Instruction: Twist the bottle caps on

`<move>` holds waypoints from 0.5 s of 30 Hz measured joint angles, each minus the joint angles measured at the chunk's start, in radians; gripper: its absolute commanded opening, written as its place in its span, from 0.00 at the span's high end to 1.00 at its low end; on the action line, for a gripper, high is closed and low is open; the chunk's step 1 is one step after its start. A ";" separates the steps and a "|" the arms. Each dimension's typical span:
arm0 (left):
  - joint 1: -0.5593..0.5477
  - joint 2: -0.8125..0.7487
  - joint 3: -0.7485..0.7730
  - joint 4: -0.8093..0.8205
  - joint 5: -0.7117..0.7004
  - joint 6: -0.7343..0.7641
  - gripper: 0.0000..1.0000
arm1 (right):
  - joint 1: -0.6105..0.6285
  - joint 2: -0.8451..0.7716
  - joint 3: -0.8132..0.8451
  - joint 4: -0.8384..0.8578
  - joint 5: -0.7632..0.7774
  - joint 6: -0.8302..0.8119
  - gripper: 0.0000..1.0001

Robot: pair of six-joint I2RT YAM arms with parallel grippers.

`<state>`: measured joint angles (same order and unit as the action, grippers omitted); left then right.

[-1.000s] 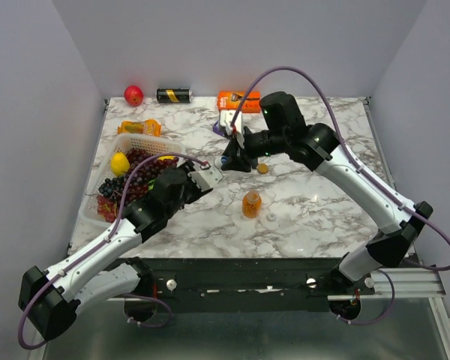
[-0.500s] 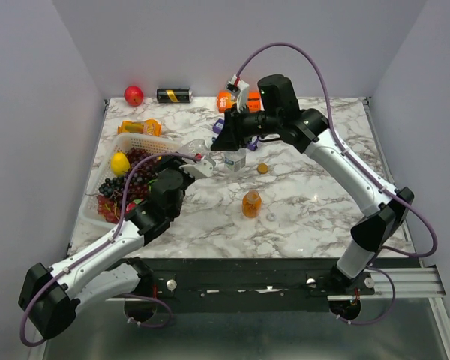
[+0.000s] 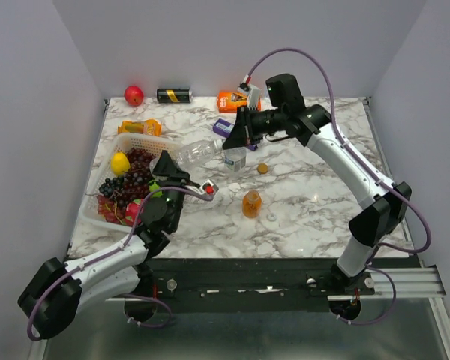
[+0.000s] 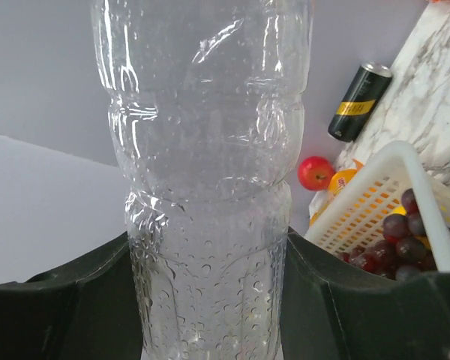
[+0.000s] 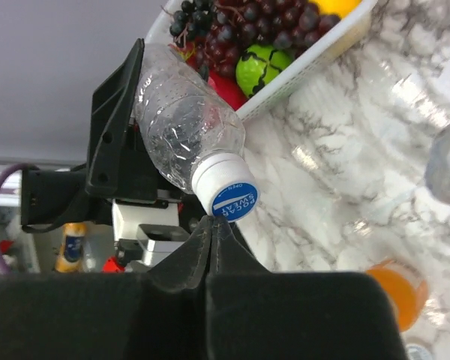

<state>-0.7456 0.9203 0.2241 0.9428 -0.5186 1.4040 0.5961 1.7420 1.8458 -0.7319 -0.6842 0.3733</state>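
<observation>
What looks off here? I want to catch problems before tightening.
The clear bottle in the left tool is held almost sideways. Its blue cap is on, but the right tool is shut beside it, not around it.

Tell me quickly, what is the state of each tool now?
Left tool: closed on the clear bottle.
Right tool: closed, empty, next to the blue cap.

1. White mesh basket point(image 3: 146, 140) on left side of marble table point(image 3: 315, 202); holds dark grapes point(image 3: 131, 176), a lemon point(image 3: 120, 163), a green round fruit point(image 5: 259, 69).
2. Orange packet point(image 3: 140, 127) just behind basket.
3. Red apple point(image 3: 133, 95) and black can point(image 3: 173, 95), on its side, by back wall.
4. Orange box point(image 3: 229, 100) at far edge.
5. Small clear bottle point(image 3: 235, 160) mid-table.
</observation>
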 measured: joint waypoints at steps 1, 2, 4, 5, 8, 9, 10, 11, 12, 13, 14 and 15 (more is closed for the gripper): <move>-0.002 -0.002 0.028 -0.039 -0.014 -0.011 1.00 | -0.005 -0.001 0.001 0.017 -0.019 -0.001 0.66; -0.003 -0.004 0.077 -0.123 -0.032 -0.053 1.00 | -0.011 -0.001 0.006 0.035 -0.040 -0.011 0.62; -0.002 -0.005 0.199 -0.317 -0.051 -0.156 1.00 | -0.031 -0.002 0.028 0.058 -0.087 -0.061 0.54; -0.002 -0.005 0.254 -0.396 -0.050 -0.250 1.00 | -0.038 -0.005 0.039 0.059 -0.103 -0.097 0.51; -0.002 -0.020 0.410 -0.652 -0.040 -0.449 1.00 | -0.043 -0.049 0.044 0.052 -0.114 -0.246 0.40; 0.000 -0.028 0.433 -0.715 -0.027 -0.520 1.00 | -0.044 -0.076 0.029 0.061 -0.114 -0.292 0.37; 0.004 -0.042 0.452 -0.796 -0.001 -0.607 1.00 | -0.044 -0.113 0.002 0.072 -0.114 -0.329 0.36; 0.008 -0.055 0.459 -0.863 0.031 -0.681 1.00 | -0.044 -0.157 -0.030 0.085 -0.113 -0.356 0.35; 0.011 -0.064 0.462 -0.907 0.052 -0.740 1.00 | -0.044 -0.201 -0.066 0.105 -0.113 -0.374 0.34; 0.013 -0.073 0.463 -0.967 0.089 -0.816 1.00 | -0.044 -0.241 -0.096 0.134 -0.114 -0.380 0.32; 0.016 -0.077 0.465 -1.002 0.119 -0.868 1.00 | -0.044 -0.274 -0.122 0.167 -0.118 -0.380 0.31; 0.019 -0.079 0.466 -1.044 0.160 -0.945 1.00 | -0.044 -0.301 -0.144 0.208 -0.123 -0.372 0.30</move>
<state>-0.7265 0.8413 0.6903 -0.1009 -0.3588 0.4595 0.5522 1.4410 1.7016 -0.5236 -0.8070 0.0010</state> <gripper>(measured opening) 0.644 0.672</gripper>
